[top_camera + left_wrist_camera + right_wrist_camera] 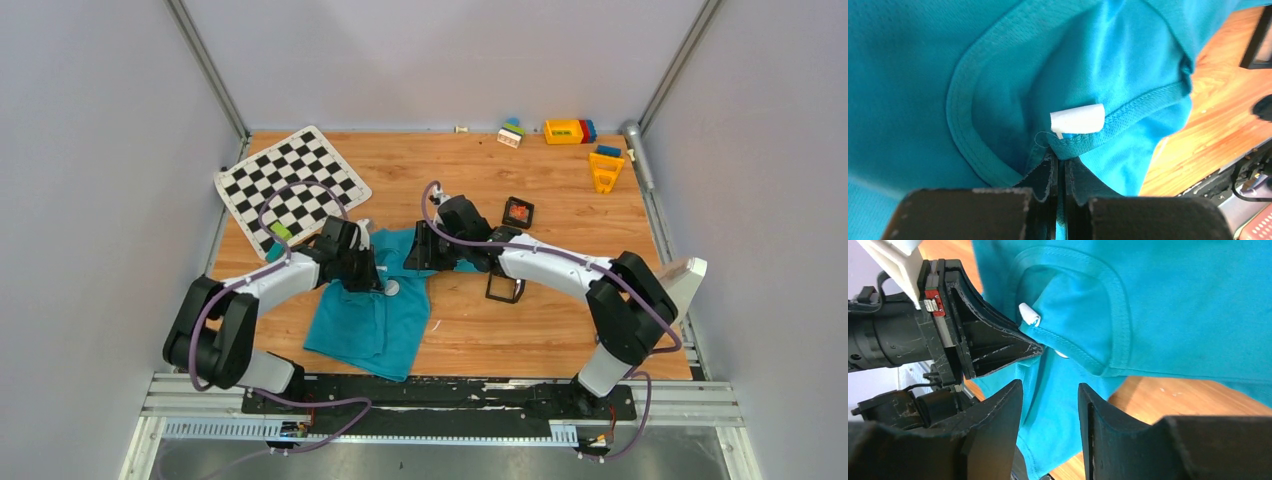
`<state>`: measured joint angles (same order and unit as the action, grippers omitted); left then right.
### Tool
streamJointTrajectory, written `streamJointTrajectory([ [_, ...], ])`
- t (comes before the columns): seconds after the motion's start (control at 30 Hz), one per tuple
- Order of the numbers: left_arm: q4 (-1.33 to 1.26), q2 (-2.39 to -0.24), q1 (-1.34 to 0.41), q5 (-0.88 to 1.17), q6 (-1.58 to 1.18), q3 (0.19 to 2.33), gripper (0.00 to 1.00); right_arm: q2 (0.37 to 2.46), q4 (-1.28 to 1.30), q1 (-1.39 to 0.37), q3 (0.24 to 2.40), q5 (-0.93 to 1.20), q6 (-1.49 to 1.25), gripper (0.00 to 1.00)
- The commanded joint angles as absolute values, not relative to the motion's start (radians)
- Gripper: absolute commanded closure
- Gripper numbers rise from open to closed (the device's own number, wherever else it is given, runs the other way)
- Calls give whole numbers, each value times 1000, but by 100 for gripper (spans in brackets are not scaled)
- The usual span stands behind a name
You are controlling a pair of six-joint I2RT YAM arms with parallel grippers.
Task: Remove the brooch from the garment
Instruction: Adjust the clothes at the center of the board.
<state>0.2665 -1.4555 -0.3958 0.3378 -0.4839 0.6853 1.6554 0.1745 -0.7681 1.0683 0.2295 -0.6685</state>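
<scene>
Your left gripper (1061, 159) is clamped on the shirt (923, 75) collar.
Your right gripper (1049, 386) hangs parted just beside it, gripping nothing.

Matt knit garment (908, 75) (wood-grain table (560, 330))

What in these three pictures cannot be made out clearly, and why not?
The brooch: in the top view, only a tiny pale disc on the garment, too small to identify; in the right wrist view, a pale sliver tucked under the collar.
Print on the label: it is curled over in both wrist views.
Contents of the black box: top view, reddish, too small.
</scene>
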Motion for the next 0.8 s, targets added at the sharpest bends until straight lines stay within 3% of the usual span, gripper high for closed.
streamJointTrajectory([
  [0.0,337,-1321,-391,299,-494,708,100,1705,205,-808,1144,238,-646,55],
  [0.37,375,-1421,-379,111,-472,778,99,1866,72,-816,1159,329,-778,55],
  [0.77,322,-1665,-380,156,-431,821,97,2018,66,-798,1191,372,-880,53],
])
